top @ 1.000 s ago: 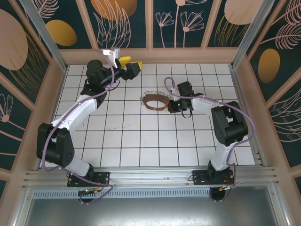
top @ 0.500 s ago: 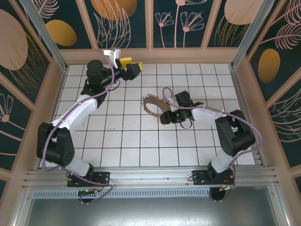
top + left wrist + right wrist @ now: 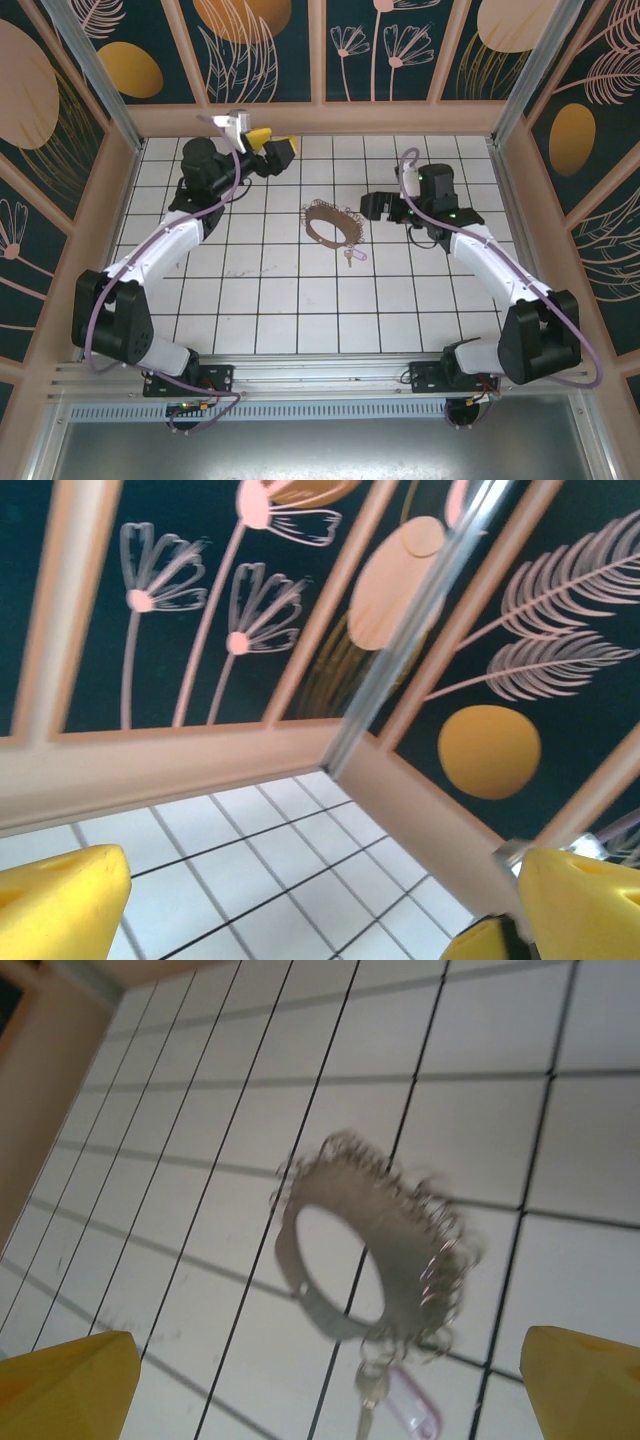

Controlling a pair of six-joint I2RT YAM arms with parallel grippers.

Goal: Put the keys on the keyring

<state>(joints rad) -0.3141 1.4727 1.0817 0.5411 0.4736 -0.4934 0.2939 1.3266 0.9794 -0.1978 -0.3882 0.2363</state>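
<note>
**One ring, one key, both pairs of fingers spread wide**

One keyring [image 3: 330, 222] lies flat on the white tiled counter [image 3: 300, 310]. In the top view it sits a little toward 12 o'clock from the middle. It is a dark-brown band with silvery links bristling along its edge. One key [image 3: 351, 257], all metal with a lilac tag beside it, lies at the ring's 5 o'clock. Its small loop touches the links, but the right wrist view is blurred there and I cannot tell whether it is threaded through them.

There are two arms, each with two yellow fingers. The right fingers [image 3: 62, 1388] stand wide apart and hold nothing. From above they sit at the ring's 3 o'clock, near it but not touching, and the wrist camera sees ring and key between the tips. The left fingers [image 3: 58, 900] are also spread wide and empty, well apart from the ring at its 10 o'clock. They face the dark flower-painted wall panels [image 3: 200, 610] and a metal corner post [image 3: 420, 620]. An aluminium rail [image 3: 320, 372] at the counter's 6 o'clock edge carries both arm bases.
</note>
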